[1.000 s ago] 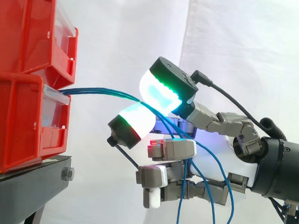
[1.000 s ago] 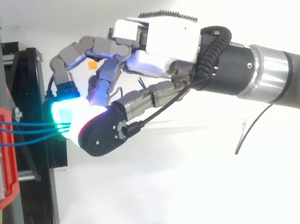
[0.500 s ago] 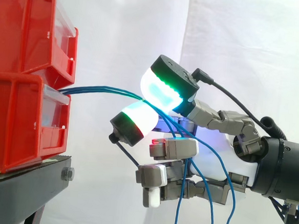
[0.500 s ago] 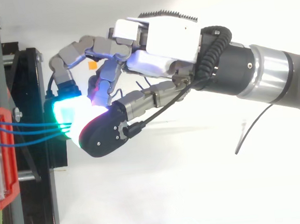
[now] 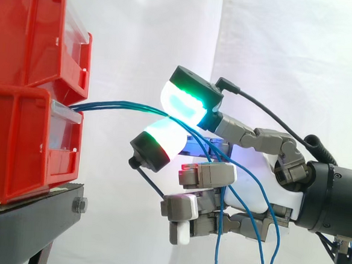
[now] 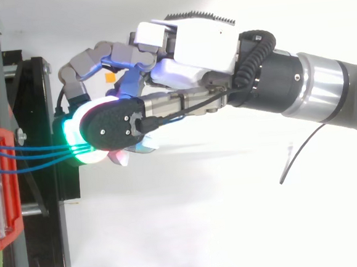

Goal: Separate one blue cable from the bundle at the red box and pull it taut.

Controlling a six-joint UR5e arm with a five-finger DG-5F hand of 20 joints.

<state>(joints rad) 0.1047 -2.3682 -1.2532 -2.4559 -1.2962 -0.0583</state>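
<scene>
Several thin blue cables come out between the two stacked red bins and run right, nearly level. They pass between two green-glowing fingertips of my hand, which pinch them about a hand's width from the bins. Behind the pinch the cables droop in loose loops past the palm and hang down. In the top view the cables leave the red bin spread apart and meet under the pads of the hand. The remaining fingers are curled below, holding nothing.
The bins sit on a black stand at the left, whose edge lies right beside the fingertips. A white curtain hangs behind. The arm enters from the right.
The upper glowing pad has swung sideways over the lower one, partly covering it in the top view. The hanging cable loops have shifted slightly right. The arm has barely moved.
</scene>
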